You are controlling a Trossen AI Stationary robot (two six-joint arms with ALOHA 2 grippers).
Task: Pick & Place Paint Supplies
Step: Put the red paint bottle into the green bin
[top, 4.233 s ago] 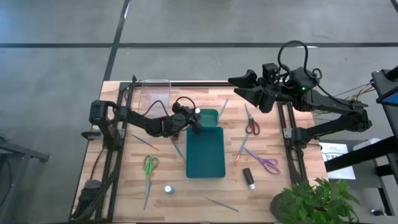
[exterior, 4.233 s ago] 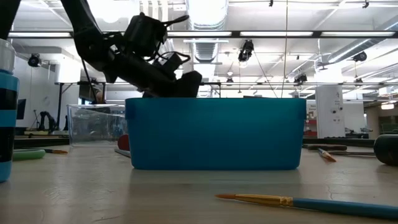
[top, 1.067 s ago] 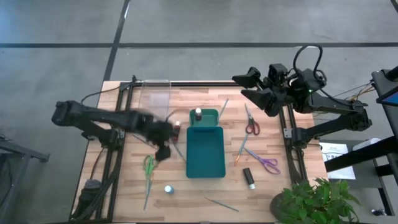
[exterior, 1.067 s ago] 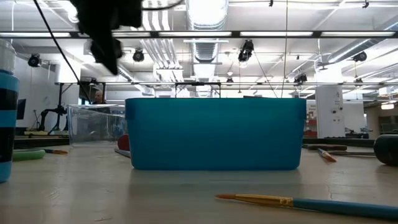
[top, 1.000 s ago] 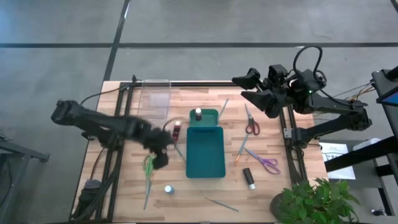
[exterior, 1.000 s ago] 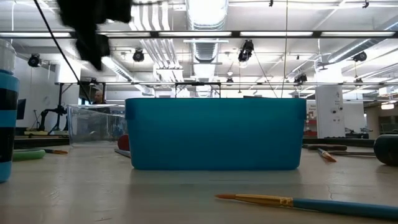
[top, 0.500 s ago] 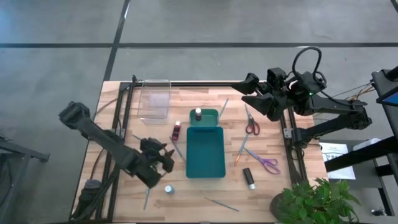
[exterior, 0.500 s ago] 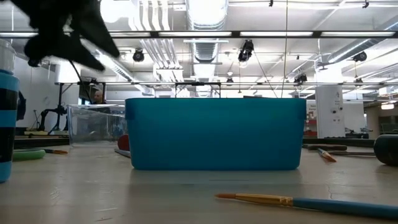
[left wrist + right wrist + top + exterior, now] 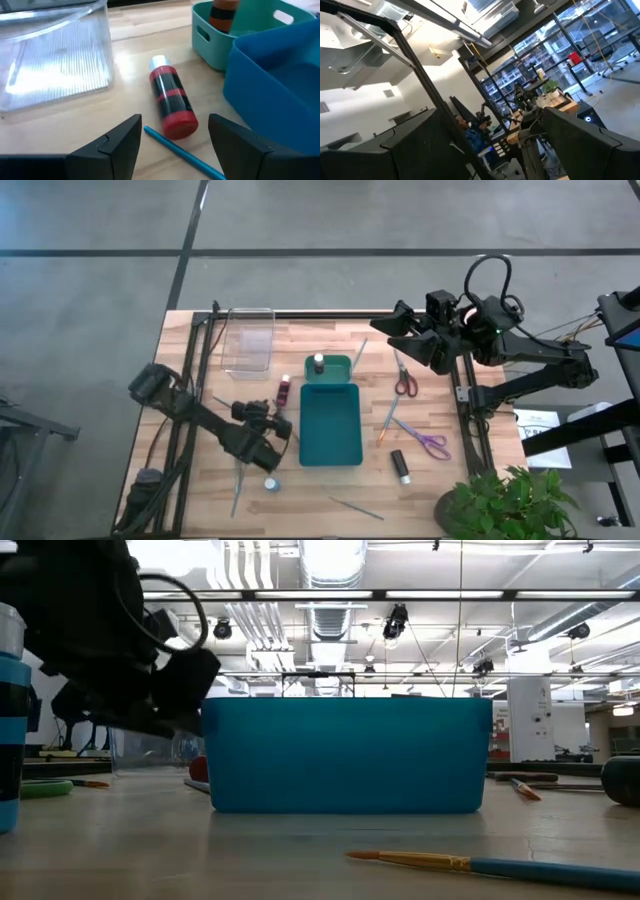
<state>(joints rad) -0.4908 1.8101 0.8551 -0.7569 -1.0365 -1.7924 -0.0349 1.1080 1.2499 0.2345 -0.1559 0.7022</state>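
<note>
My left gripper (image 9: 272,423) is low over the table at the teal tray's (image 9: 352,442) left side, open (image 9: 172,145), touching nothing. A dark red bottle with black bands (image 9: 172,102) lies on its side just ahead of its fingers, next to a blue brush (image 9: 186,154). Another bottle (image 9: 318,363) stands in the tray's small far compartment. Green scissors (image 9: 238,463) lie partly under the left arm. My right gripper (image 9: 392,332) hangs open high over the far right of the table.
A clear plastic box (image 9: 248,340) sits at the far left. A white-capped bottle (image 9: 270,483) and a brush (image 9: 357,508) lie near the front edge. Right of the tray lie red scissors (image 9: 403,380), purple scissors (image 9: 430,443), a black bottle (image 9: 400,465) and brushes (image 9: 388,418).
My left gripper has come down a little to low beside the tray's left wall, and its arm has swung toward the near edge. It has turned to face the far edge and the red bottle. The right arm has kept almost still.
</note>
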